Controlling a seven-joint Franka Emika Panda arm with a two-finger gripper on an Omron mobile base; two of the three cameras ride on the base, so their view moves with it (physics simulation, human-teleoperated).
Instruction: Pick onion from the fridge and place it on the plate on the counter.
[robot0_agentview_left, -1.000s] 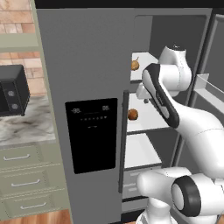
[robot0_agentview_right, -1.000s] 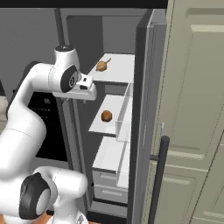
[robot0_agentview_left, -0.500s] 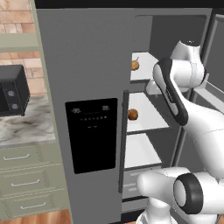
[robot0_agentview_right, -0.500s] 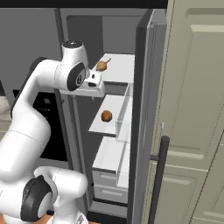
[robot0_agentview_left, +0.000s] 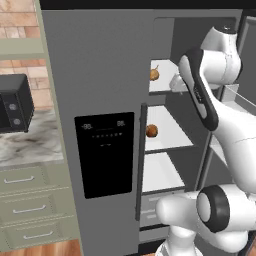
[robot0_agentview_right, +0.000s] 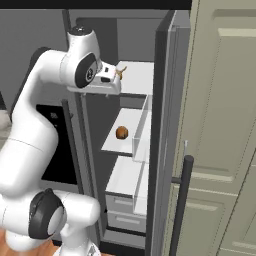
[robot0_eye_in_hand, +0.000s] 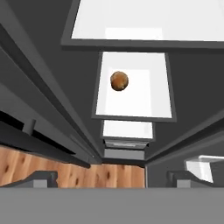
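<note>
Left base view: onion (robot0_agentview_left: 154, 74) on the fridge (robot0_agentview_left: 100, 100) top shelf at upper centre, smooth ball (robot0_agentview_left: 151, 131) one shelf below. Hand view: ball (robot0_eye_in_hand: 119, 81) at upper centre, wooden floor (robot0_eye_in_hand: 65, 175) beneath. Finger spacing is wide.

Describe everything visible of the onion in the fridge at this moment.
The onion is a small tan-brown round bulb with a thin pointed stem tip that slants upward. It rests on the white upper shelf of the open fridge, near the shelf's left edge. In the right base view the robot's hand hides most of it, leaving the stem. The gripper is near but nothing shows it touching the onion.
</note>
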